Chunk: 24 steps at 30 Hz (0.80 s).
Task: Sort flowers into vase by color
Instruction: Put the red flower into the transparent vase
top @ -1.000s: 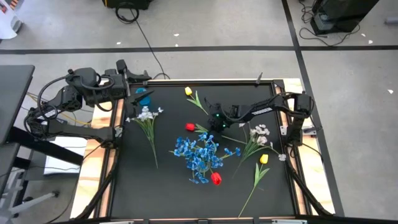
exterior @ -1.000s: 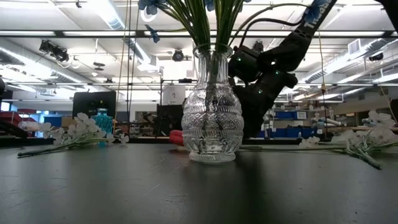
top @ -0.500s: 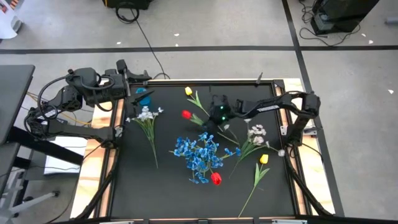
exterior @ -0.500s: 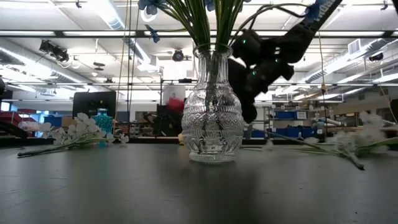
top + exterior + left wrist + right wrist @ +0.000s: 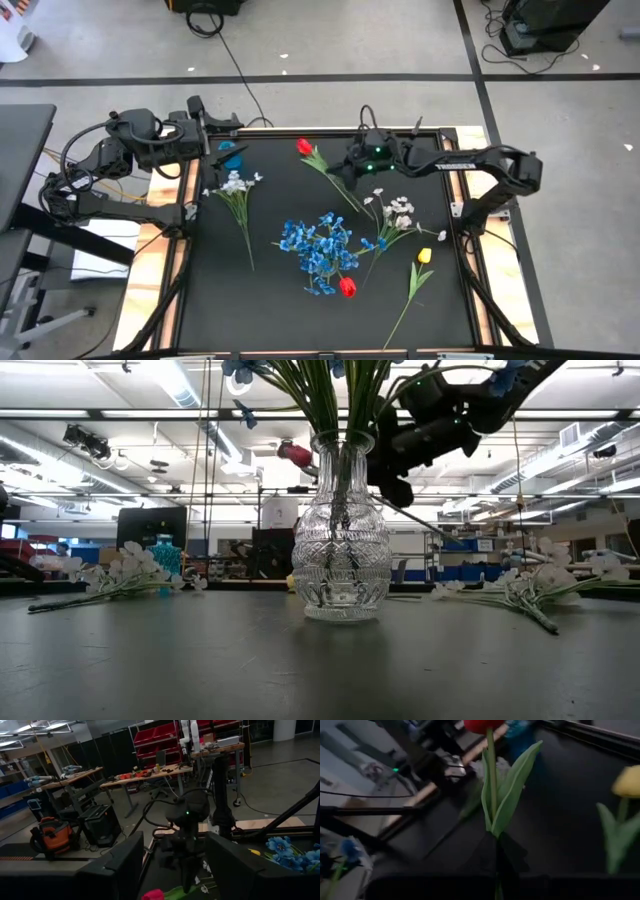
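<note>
Tulip (image 5: 491, 785) bloom cut off above right hand (image 5: 496, 870).

Black tabletop (image 5: 270, 310) with wooden edging. Teal object (image 5: 231, 157) at its corner, just beside the left end effector (image 5: 222, 125). Black cable (image 5: 232, 60) on the grey floor beyond. Orange shop vacuum (image 5: 52, 836) and cluttered workbenches (image 5: 145, 772) well behind.

A vase (image 5: 341, 550) stands mid-table, flower sprigs (image 5: 110, 582) lying either side of it.

Cut-glass vase (image 5: 341, 560) glints on the matt black table (image 5: 270, 300).
</note>
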Each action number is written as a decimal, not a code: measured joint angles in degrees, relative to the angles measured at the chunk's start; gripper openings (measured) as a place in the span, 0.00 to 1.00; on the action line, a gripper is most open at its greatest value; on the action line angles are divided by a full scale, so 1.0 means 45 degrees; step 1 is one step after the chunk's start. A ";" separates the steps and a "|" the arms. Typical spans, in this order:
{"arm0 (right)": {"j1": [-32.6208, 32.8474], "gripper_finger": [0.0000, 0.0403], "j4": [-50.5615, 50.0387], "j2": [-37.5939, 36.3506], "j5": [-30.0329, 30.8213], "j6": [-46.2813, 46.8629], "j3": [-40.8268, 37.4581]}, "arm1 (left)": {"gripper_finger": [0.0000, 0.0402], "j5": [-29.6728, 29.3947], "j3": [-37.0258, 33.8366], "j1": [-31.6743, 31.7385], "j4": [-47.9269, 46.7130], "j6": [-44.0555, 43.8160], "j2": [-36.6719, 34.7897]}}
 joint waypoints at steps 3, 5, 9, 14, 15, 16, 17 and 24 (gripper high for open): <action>-0.0272 0.02 -0.0342 -0.0429 0.0516 -0.0414 0.0000 | 0.54 0.0001 0.0000 -0.0002 0.0003 0.0000 0.0000; -0.0430 0.02 -0.0108 -0.0768 0.0650 -0.0695 0.0000 | 0.54 -0.0004 0.0005 0.0001 -0.0002 0.0000 0.0000; -0.0574 0.02 0.1248 -0.1481 0.0532 -0.1298 0.0000 | 0.54 0.0001 0.0005 0.0001 0.0003 0.0000 0.0000; -0.0502 0.02 0.3739 -0.1922 -0.0896 -0.1952 -0.0043 | 0.54 0.0001 0.0004 -0.0004 0.0003 0.0000 0.0000; -0.0436 0.02 0.4630 -0.1918 -0.1280 -0.1898 -0.0187 | 0.54 -0.0002 0.0001 -0.0002 -0.0002 0.0000 0.0000; -0.0350 0.02 0.5686 -0.1918 -0.1557 -0.1680 -0.0409 | 0.54 -0.0001 0.0002 -0.0002 0.0002 0.0000 -0.0002; -0.0258 0.01 0.7089 -0.1894 -0.1677 -0.1334 -0.0758 | 0.54 0.0001 0.0002 -0.0003 0.0000 0.0000 0.0000; 0.0214 0.01 1.6882 0.0028 -0.0356 0.0296 -0.3635 | 0.54 0.0001 0.0000 0.0001 0.0003 0.0000 0.0000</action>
